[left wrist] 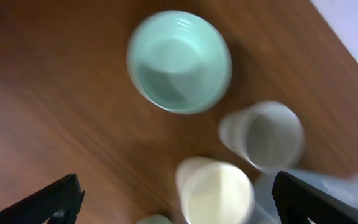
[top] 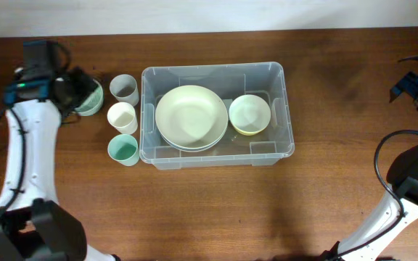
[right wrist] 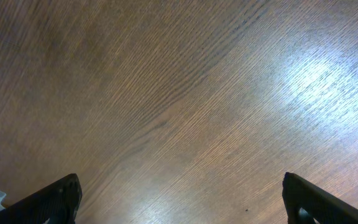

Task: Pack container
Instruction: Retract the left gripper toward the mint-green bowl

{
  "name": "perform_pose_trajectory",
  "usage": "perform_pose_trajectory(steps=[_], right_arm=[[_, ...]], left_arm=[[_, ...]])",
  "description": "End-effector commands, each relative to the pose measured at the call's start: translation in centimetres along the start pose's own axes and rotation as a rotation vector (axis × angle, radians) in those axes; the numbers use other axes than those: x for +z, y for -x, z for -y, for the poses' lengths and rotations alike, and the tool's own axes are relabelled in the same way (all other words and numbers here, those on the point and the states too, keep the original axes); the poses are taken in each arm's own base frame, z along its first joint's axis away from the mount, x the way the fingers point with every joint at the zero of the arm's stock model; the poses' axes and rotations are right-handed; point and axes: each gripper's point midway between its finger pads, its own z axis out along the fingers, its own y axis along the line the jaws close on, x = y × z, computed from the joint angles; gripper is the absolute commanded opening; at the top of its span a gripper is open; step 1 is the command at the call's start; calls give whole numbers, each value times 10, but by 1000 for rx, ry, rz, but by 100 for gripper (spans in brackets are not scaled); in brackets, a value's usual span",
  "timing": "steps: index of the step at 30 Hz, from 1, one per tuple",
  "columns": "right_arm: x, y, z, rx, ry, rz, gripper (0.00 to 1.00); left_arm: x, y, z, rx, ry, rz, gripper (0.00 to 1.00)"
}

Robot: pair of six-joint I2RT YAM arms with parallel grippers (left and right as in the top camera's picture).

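Two white robot arms (top: 24,152) reach away from the wooden tabletop's (top: 216,210) near edge. At centre, the large clear rectangular plastic container (top: 216,161) holds at least two stacked cream round plates (top: 191,116) and one pale yellow bowl (top: 250,114). Three cups line its left side: teal cup (top: 123,150), cream cup (top: 122,116), grey cup (top: 124,88). Farther back, the left tool (left wrist: 176,186) hangs released above one mint-green round bowl (left wrist: 179,62); the right tool (right wrist: 182,186), fingers spread, hangs over bare wood.

Desk (top: 209,210): brown wood-grain top, fills most of overhead view.

Directly on desk:
- Container (top: 216,161): clear plastic, centre, long side left to right.
- Grey cup (top: 124,89), cream cup (top: 122,117), teal cup (top: 123,150): upright, in column just left of container, grey farthest back.
- Mint bowl (top: 89,98): upright, left of grey cup, partly hidden in overhead view.
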Motion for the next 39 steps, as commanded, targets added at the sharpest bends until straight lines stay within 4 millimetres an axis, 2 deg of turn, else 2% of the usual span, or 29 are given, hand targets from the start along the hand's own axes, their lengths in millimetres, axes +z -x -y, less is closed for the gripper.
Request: perform_pose_trajectory(steps=[1, 7, 12, 17, 32, 39], right_arm=[[-12, -1, 1, 6, 8, 27, 99], [-12, -1, 1, 6, 8, 27, 99], [-12, -1, 1, 6, 8, 27, 99], [-12, -1, 1, 6, 8, 27, 99], [-12, -1, 1, 6, 8, 27, 99], [-12, -1, 1, 6, 8, 27, 99]], left_arm=[[22, 11, -20, -64, 35, -19, 99], [58, 18, -50, -124, 96, -54, 99], [86, 17, -65, -155, 116, -91, 99], [106, 19, -67, -172, 92, -104, 99], [142, 23, -55, -174, 24, -92, 99], [166, 7, -61, -176, 46, -147, 99]])
